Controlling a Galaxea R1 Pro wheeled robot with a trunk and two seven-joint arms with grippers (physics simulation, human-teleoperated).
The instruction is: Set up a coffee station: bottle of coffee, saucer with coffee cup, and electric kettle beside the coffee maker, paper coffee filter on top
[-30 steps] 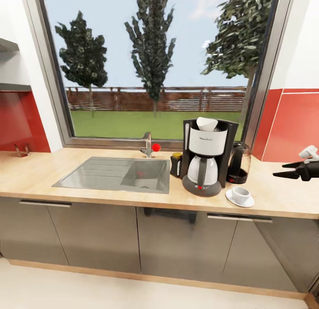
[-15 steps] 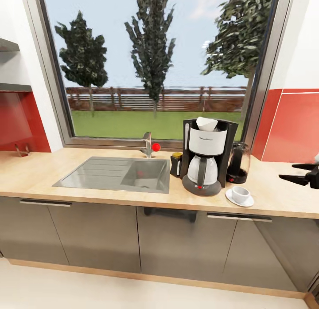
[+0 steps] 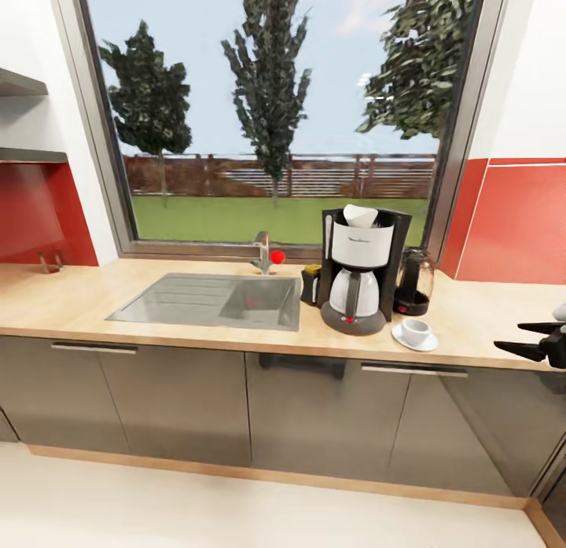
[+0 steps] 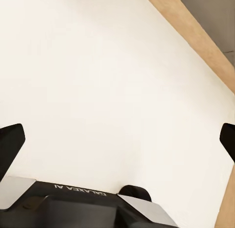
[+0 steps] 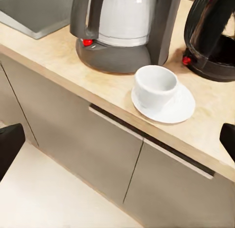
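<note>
By the look of the kitchen countertop (image 3: 196, 340), the station is all but finished — every item sits grouped to the right of the grey sink (image 3: 212, 300). The coffee maker (image 3: 358, 269) stands upright with the paper coffee filter (image 3: 360, 215), a crisp white cone, resting in its top. The bottle of coffee (image 3: 312, 284), squat and dark with a yellowish cap, is tucked just beside the machine on its left. The electric kettle (image 3: 413, 281), clear glass on a dark base, stands just beside it on the right. Nearer the counter's front edge, right of the machine's round base, the saucer (image 5: 183, 109) lies flat with the coffee cup (image 5: 155, 86) upright on it — plain white, apparently empty. I judge nothing is left to place. The right gripper (image 3: 528, 338) hangs at the far right off the counter's front edge, fingers spread apart and holding nothing; the left gripper (image 4: 117, 139) is likewise apart, over pale floor
</note>
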